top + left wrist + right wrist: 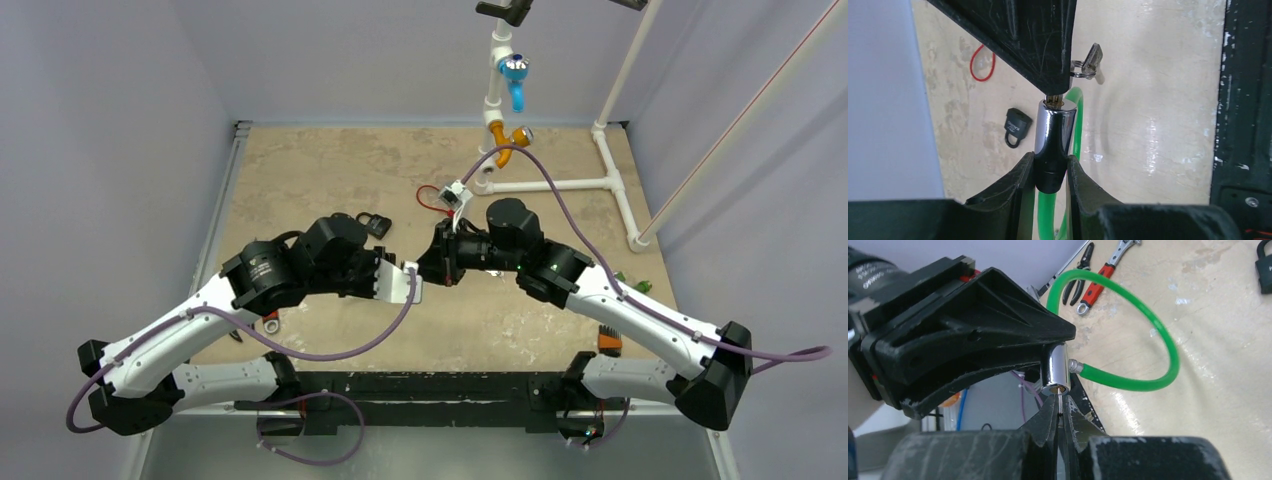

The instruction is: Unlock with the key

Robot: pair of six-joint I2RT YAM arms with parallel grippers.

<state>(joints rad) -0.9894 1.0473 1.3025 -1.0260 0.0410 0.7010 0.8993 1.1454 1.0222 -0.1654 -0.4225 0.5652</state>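
My left gripper (1050,161) is shut on the dark lower end of the chrome lock cylinder (1054,131) of the green cable loop (1153,335) and holds it above the table. My right gripper (1060,403) is shut on the small silver key (1059,395). The key's blade sits in the keyhole at the cylinder's (1057,367) open end. In the left wrist view only a sliver of the key (1055,101) shows between the right gripper's black finger (1033,40) and the cylinder. In the top view the left gripper (405,283) and the right gripper (432,262) meet mid-table.
A second key on a split ring (1091,59) hangs beside the right finger. A black padlock (375,224) and a red loop (432,200) lie on the table behind the grippers. Pliers (1075,277) and a red-handled wrench (1098,277) lie at the left. A white pipe frame with valves (505,110) stands at the back.
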